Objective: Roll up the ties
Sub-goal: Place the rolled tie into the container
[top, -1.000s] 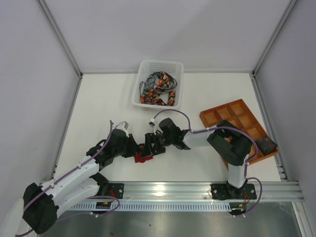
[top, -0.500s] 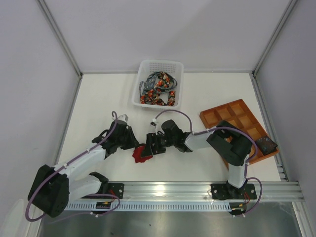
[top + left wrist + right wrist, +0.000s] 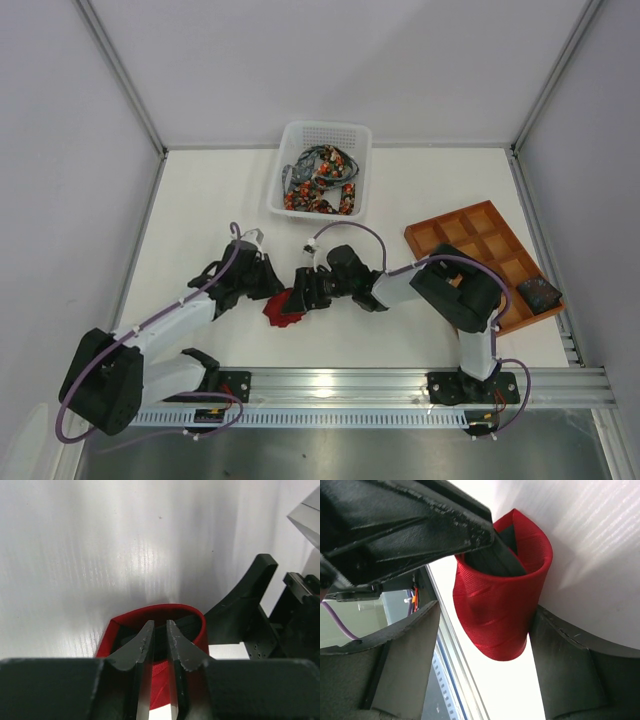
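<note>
A plain deep red tie (image 3: pixel 281 308) is wound into a roll and stands on the white table between the two arms. My left gripper (image 3: pixel 268 289) reaches it from the left. In the left wrist view its fingers (image 3: pixel 146 641) poke inside the red loop (image 3: pixel 161 609), with only a narrow see-through slit between them. My right gripper (image 3: pixel 304 292) straddles the roll (image 3: pixel 501 611) with its jaws wide. One finger (image 3: pixel 555 645) touches the roll's side and the other stands apart. Several dark floral ties (image 3: pixel 320 182) lie in the basket.
The white perforated basket (image 3: pixel 325 127) stands at the back centre. An orange-brown gridded tray (image 3: pixel 472 236) lies to the right, with a dark patterned roll (image 3: pixel 540 293) in its near corner cell. The metal rail (image 3: pixel 400 382) runs along the near table edge.
The left arm has swung and now reaches the roll from slightly further back. The roll has shifted slightly left, and the left fingers have drawn closer together.
</note>
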You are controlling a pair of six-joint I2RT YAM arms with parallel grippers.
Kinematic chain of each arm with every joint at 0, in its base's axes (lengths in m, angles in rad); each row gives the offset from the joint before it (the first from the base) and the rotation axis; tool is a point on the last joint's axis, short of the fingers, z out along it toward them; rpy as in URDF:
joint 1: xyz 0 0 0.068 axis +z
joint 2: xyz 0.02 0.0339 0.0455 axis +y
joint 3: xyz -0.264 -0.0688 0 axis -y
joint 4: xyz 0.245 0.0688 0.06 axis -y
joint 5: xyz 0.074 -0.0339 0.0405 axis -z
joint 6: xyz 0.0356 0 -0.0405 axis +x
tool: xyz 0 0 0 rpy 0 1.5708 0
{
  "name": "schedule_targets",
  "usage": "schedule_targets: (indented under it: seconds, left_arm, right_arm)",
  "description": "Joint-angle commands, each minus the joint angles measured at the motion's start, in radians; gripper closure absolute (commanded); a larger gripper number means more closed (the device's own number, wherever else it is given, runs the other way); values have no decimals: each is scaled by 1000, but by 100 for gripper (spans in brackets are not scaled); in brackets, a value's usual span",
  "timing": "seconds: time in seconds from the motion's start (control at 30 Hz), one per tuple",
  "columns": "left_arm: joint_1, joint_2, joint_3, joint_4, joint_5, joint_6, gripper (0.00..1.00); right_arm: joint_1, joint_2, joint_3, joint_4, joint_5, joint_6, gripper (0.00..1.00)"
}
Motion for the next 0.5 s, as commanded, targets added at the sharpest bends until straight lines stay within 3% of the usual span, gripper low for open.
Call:
schedule_targets:
  seconds: [0.0,0.1,0.17,0.33,0.47]
  left_arm:
    - [9,-43,-16,19,28,19,79]
    - [9,-72,-27,-5,-8,7,78]
    - [9,-89,-28,-25,-42,-1,68]
    - [10,-127,19,-130,-165,-31,53]
    - [10,-169,62,-239,-258,-105,53]
  right_arm:
    - [9,57,-12,-11,66,-1,25]
    - [9,61,-12,-10,72,1,26]
    - [7,63,-14,-15,73,4,27]
    - [6,68,-23,-20,69,7,27]
    - [3,72,-18,-18,64,8,27]
